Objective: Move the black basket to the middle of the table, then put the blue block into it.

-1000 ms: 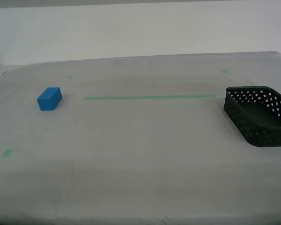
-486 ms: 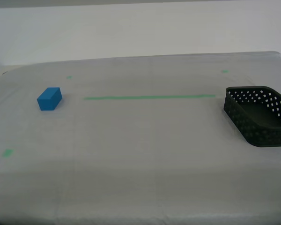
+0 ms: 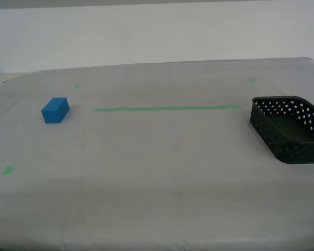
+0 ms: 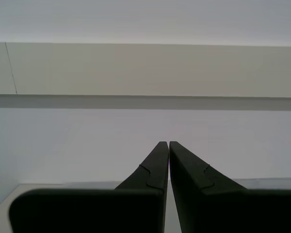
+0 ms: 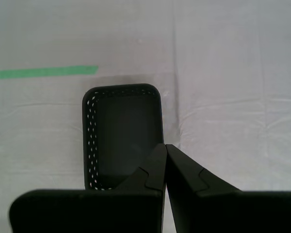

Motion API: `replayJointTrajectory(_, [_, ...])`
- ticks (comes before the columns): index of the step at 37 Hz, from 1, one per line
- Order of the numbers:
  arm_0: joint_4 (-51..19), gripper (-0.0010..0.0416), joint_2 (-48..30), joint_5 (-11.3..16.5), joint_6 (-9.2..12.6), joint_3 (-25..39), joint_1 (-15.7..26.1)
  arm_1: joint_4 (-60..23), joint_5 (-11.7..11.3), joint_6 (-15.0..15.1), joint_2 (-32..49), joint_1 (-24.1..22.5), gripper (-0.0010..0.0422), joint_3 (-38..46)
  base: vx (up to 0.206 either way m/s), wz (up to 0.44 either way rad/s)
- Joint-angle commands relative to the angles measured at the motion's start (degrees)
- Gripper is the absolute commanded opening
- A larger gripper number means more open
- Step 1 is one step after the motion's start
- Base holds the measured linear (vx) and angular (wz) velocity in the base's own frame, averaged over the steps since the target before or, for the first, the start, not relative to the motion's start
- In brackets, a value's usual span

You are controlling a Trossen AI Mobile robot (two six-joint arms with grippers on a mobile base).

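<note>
— While you're on the line, where does the black basket [image 3: 289, 128] sit?

— At the exterior view's right edge of the table [image 3: 157, 183], partly cut off by the frame. Its long axis runs roughly from the near side toward the far side, slightly skewed, and one short end lies near the end of the green tape line [image 3: 166, 109]. It is a low rectangular tray with rounded corners, rows of small holes in its walls, open side up and nothing inside it.

— And from the wrist?

— My first pincer [image 5: 164, 148] hangs above the basket [image 5: 121, 136], looking down into it; the long axis runs straight away from the pincer. Both fingertips meet, so it is closed with nothing between them.

— The blue block [image 3: 55, 110]?

— Well apart from the basket, toward the exterior view's left, lying flat on the cloth. It is a plain, smooth, bright blue box, much smaller than the basket, with its longer side angled back toward the far edge. A small green tape square [image 3: 8, 170] lies nearer the front edge.

— Your other arm?

— My second pincer [image 4: 168, 144] is closed too, empty, and faces a pale wall [image 4: 145, 68].
</note>
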State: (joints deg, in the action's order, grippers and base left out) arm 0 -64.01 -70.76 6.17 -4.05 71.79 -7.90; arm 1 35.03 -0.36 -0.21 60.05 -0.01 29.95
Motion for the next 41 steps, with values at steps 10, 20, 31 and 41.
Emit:
replayJointTrajectory(10, [-7.76, 0.0000, -5.03, -1.14, -1.62, 5.46, 0.02, 0.24, -0.04, 0.07, -0.04, 0.00, 0.0000, 0.02, 0.000, 0.000])
replayJointTrajectory(20, [-7.96, 0.0000, -5.77, -0.63, -4.44, 5.31, 0.09, 0.24, -0.04, 0.07, -0.02, -0.02, 0.0000, 0.02, 0.000, 0.000])
replayJointTrajectory(31, [-7.72, 0.0000, -5.77, -0.26, -5.11, 5.31, 0.13, 0.24, -0.04, 0.07, -0.04, -0.02, 0.0000, 0.02, 0.000, 0.000])
replayJointTrajectory(41, [-6.60, 0.0001, -5.77, -0.26, -5.09, 6.58, 0.13, 0.24, -0.04, 0.07, -0.02, -0.02, 0.0000, 0.02, 0.000, 0.000])
